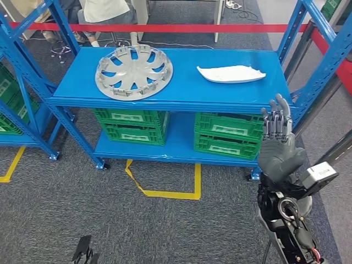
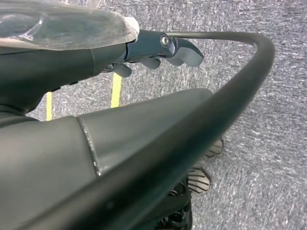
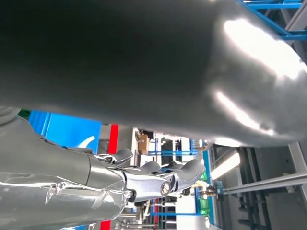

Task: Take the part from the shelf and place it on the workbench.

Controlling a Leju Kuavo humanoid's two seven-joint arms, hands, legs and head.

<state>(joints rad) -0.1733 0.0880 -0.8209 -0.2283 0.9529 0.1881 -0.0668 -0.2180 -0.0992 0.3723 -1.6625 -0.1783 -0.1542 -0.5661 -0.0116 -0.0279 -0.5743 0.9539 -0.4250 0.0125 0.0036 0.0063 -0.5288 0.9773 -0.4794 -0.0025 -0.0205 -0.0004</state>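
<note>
On the blue shelf [image 1: 182, 91], a grey wheel cover [image 1: 133, 72] lies at its left end and the white part [image 1: 231, 73] toward its right; green crates [image 1: 132, 124] sit below. Just beyond the shelf's right corner, the right robot hand [image 1: 279, 138] is raised, fingers apart, empty. The left robot hand [image 2: 159, 50] hangs over grey carpet [image 2: 260, 143], fingers loosely extended, holding nothing.

The head view looks forward and down from high onto the shelf [image 1: 174, 88] and floor [image 1: 124, 220]. Left wrist view looks close at floor; right wrist view shares the shelf [image 3: 68, 132].
</note>
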